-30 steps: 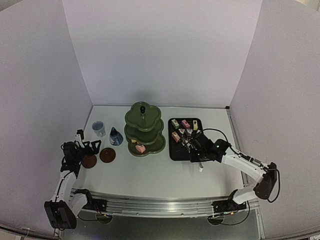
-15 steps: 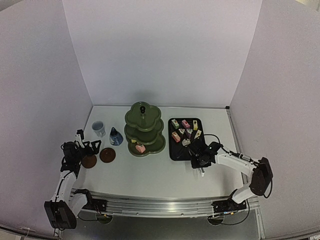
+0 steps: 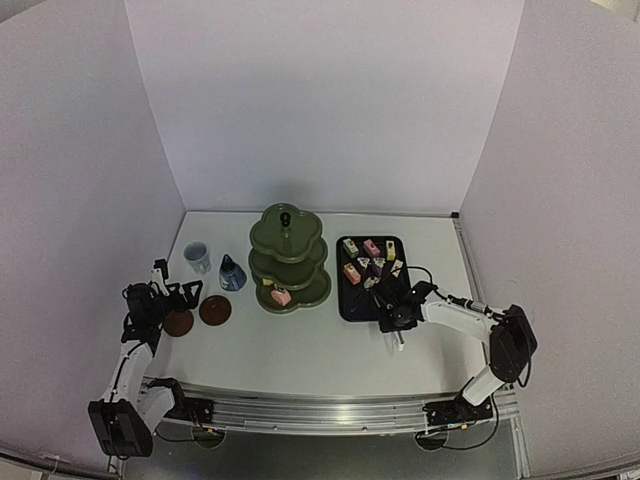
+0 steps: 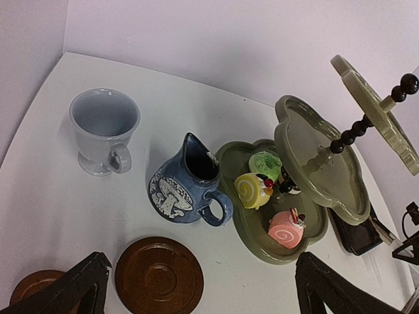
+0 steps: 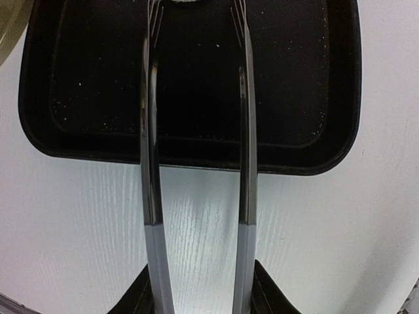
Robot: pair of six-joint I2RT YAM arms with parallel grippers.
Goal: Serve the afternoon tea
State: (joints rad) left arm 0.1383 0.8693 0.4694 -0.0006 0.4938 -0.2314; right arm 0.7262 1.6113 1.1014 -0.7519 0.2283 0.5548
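Your right gripper (image 3: 391, 317) holds thin shiny metal tongs (image 5: 151, 163) over the black flat tray (image 5: 85, 98), centre right. Your left gripper (image 3: 178, 294), lower left, stands spread wide.

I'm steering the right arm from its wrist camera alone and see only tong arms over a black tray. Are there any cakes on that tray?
Observer: Yes. The top view shows several small cakes clustered on the far half of the tray.
Operator: Is anything on the stand?
Observer: In the left wrist view, the stand has a pink roll, a yellow roll and a green cake on its bottom tier.
Operator: And the other arm?
Observer: The left fingers stand open near the two brown coasters, holding nothing.
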